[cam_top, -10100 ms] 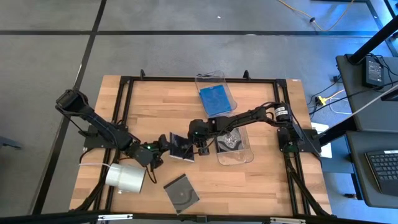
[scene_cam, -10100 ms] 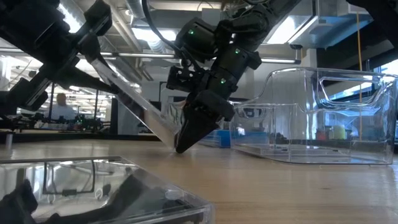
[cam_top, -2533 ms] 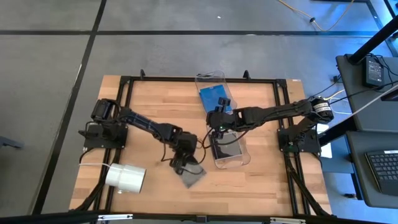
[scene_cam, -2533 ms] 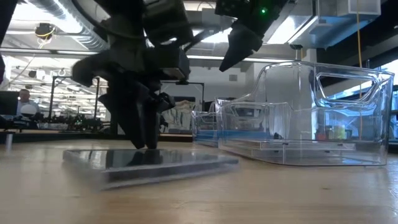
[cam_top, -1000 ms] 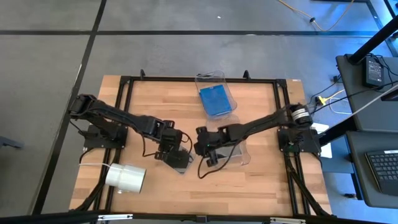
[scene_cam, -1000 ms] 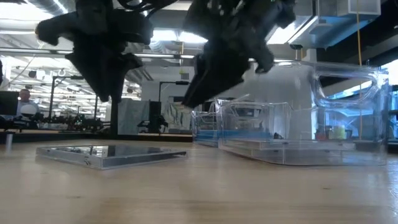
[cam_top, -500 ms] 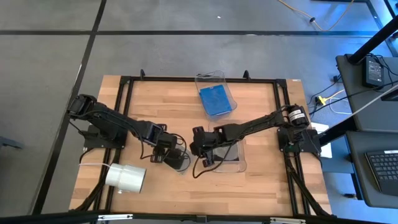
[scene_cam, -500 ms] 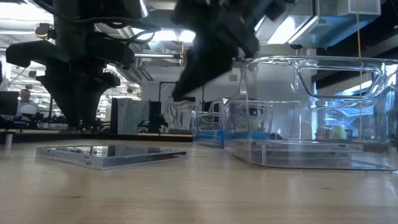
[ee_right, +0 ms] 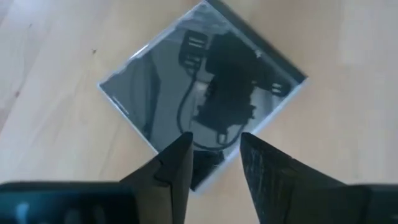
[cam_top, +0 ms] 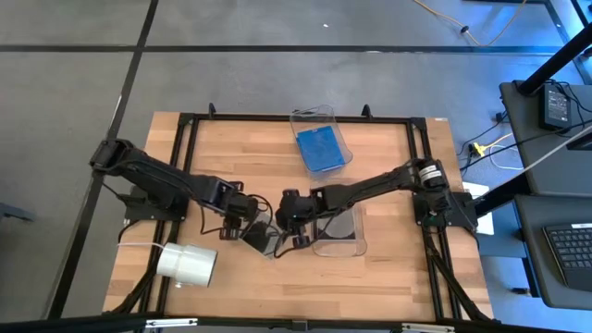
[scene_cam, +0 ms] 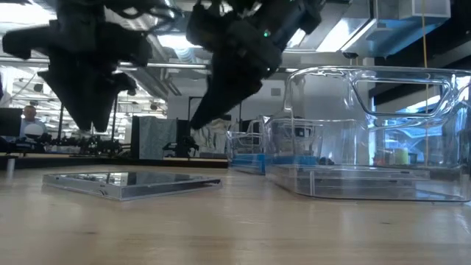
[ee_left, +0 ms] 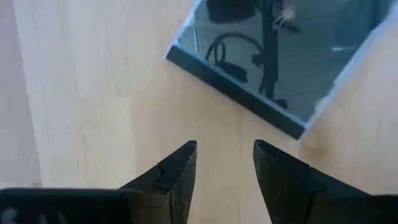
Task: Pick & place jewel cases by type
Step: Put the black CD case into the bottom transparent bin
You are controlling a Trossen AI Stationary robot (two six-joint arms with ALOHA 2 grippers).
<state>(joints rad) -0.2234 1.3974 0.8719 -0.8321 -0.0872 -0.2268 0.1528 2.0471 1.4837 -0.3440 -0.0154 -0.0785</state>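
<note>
Grey jewel case (ee_right: 202, 106) lies flat beneath spread right end effector (ee_right: 214, 155); left end effector (ee_left: 224, 163) also spread.

From above, both arms crowd over the dark case (cam_top: 265, 240), so part of it is covered. The left wrist view cuts that case off at the picture's edge. At table height the tips of the left gripper (scene_cam: 88, 125) sit against dim clutter and the right gripper (scene_cam: 197, 121) is a dark blur. What lies in the near bin (cam_top: 356, 242) is a flat grey case with a lighter disc.
</note>
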